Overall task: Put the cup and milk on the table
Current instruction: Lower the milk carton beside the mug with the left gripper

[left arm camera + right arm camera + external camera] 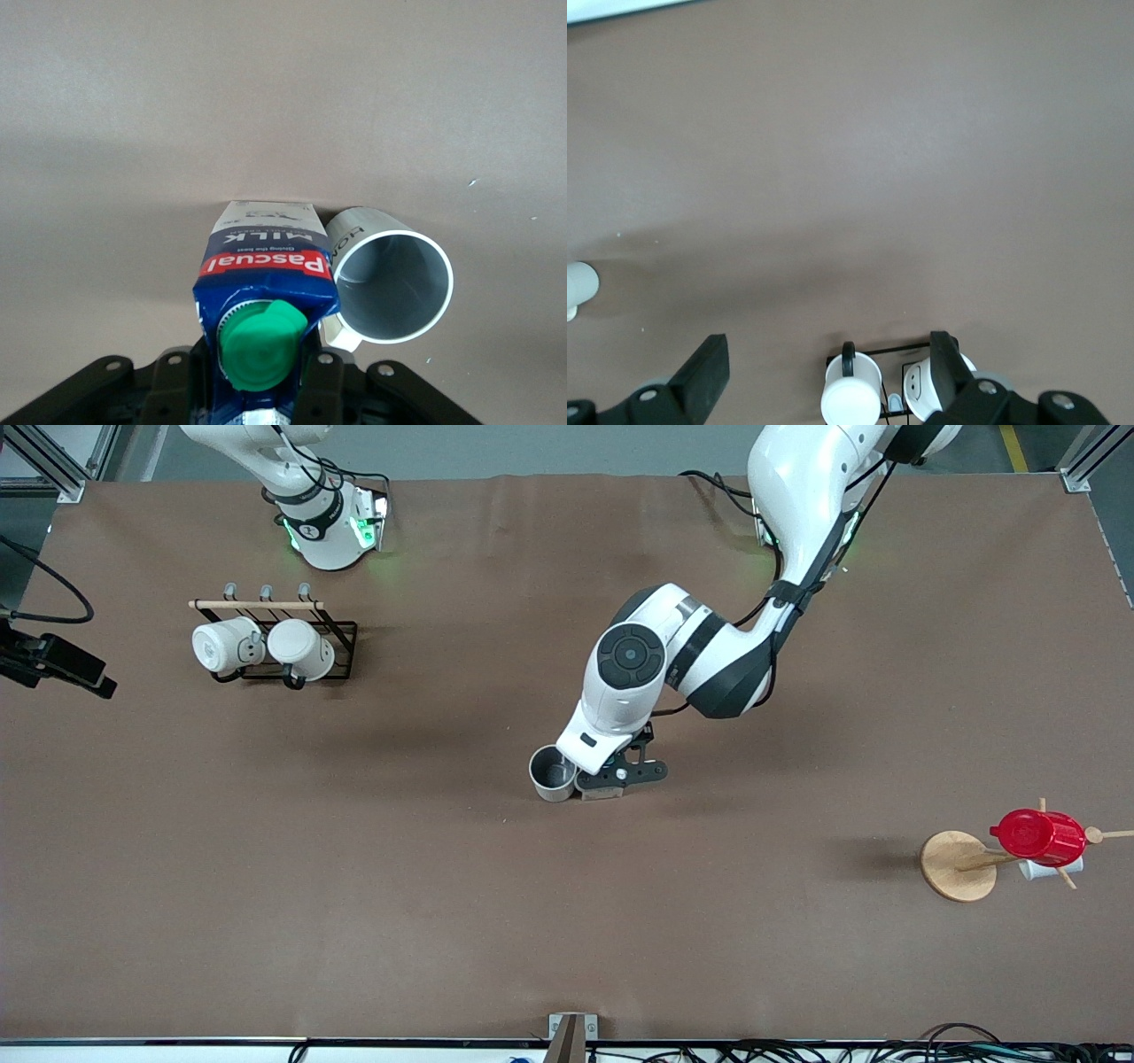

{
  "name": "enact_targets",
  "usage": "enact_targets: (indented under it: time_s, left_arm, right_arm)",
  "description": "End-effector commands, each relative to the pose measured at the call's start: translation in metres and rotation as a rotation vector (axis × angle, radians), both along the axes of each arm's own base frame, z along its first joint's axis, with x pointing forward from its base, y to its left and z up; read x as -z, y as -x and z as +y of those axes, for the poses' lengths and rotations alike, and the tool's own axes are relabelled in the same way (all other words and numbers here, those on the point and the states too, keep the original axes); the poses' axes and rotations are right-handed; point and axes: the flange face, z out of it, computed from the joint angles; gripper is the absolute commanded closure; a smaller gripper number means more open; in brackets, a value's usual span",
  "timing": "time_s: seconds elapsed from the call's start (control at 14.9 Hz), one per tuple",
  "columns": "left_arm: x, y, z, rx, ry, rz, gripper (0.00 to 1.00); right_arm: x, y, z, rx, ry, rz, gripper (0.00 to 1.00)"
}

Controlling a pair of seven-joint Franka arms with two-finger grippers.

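Observation:
The cup (554, 773), cream-beige with a grey inside, stands upright on the brown table (354, 886) near its middle. In the left wrist view the cup (390, 283) stands right beside the milk (266, 274), a blue and white carton with a green cap. My left gripper (609, 782) is low over the table beside the cup and is shut on the milk's top (261, 390). The carton's base looks down at the table. In the front view the milk is hidden under the hand. My right gripper (826, 372) is open and empty, high over the mug rack.
A black wire rack (341, 638) with two white mugs (266, 646) stands toward the right arm's end. A wooden mug tree (957, 865) with a red cup (1041, 837) stands toward the left arm's end. My black right gripper juts in at the edge.

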Motion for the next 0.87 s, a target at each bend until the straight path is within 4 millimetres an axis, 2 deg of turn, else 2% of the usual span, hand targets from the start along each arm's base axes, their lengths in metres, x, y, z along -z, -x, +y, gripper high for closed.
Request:
enact_targets:
  time_s: [0.0,0.07,0.13,0.2,0.27,0.34,0.54,0.74,0.81]
  left_arm:
    - [-0.002,-0.003,-0.007,-0.007,-0.004,-0.022,0.68]
    - [-0.002,-0.003,-0.007,-0.008,-0.003,-0.023,0.68]
    - [-0.001,-0.003,-0.007,-0.008,-0.004,-0.022,0.61]
    - [-0.001,-0.004,-0.006,-0.012,-0.004,-0.021,0.44]
    - [0.000,-0.005,-0.004,-0.017,-0.004,-0.019,0.14]
    - [0.001,-0.005,-0.003,-0.016,-0.005,-0.018,0.00]
    - [-0.015,-0.012,0.004,-0.022,0.005,-0.038,0.00]
    - [-0.056,-0.030,0.035,-0.061,0.012,-0.073,0.00]
    - [-0.082,-0.036,0.055,-0.090,0.004,-0.079,0.00]
  right_arm:
    - [-0.009,0.008,-0.002,0.031,-0.001,0.004,0.00]
    - [-0.008,0.009,-0.003,0.032,-0.006,0.015,0.00]
    - [-0.007,0.010,-0.002,0.016,-0.010,0.020,0.00]
    - [-0.005,0.011,-0.001,0.012,-0.011,0.033,0.00]
    - [-0.005,0.011,0.000,0.011,-0.011,0.037,0.00]
    - [-0.006,0.012,0.000,0.011,-0.011,0.036,0.00]
    - [-0.005,0.011,-0.001,0.012,-0.011,0.037,0.00]
    - [-0.005,0.011,-0.001,0.012,-0.011,0.037,0.00]
    - [-0.005,0.011,-0.001,0.014,-0.011,0.037,0.00]
